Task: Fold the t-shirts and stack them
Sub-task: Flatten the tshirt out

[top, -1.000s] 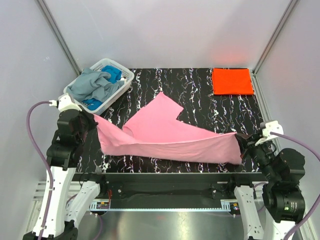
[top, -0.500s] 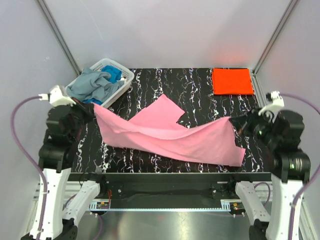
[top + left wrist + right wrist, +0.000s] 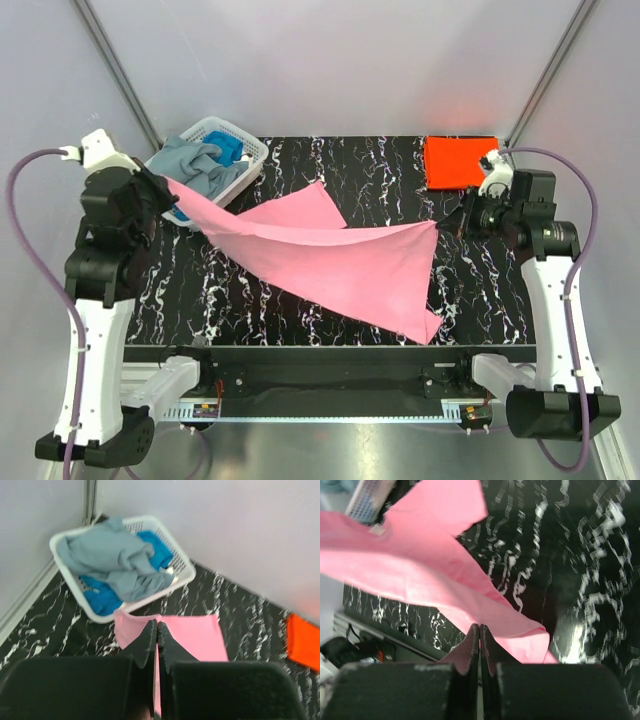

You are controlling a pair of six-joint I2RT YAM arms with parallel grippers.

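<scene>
Pink t-shirt now hoisted higher, farther back, stretched over bench, lower corner draping toward front edge. Left gripper, right gripper both pinch its edge. You can lay flat next.

Black marbled table, pale walls, perhaps metal posts

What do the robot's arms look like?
The left arm and right arm are both white tubes joined by chunky black round joints. A purple cable loops out from each. The fingers are black and taper to thin tips.
</scene>
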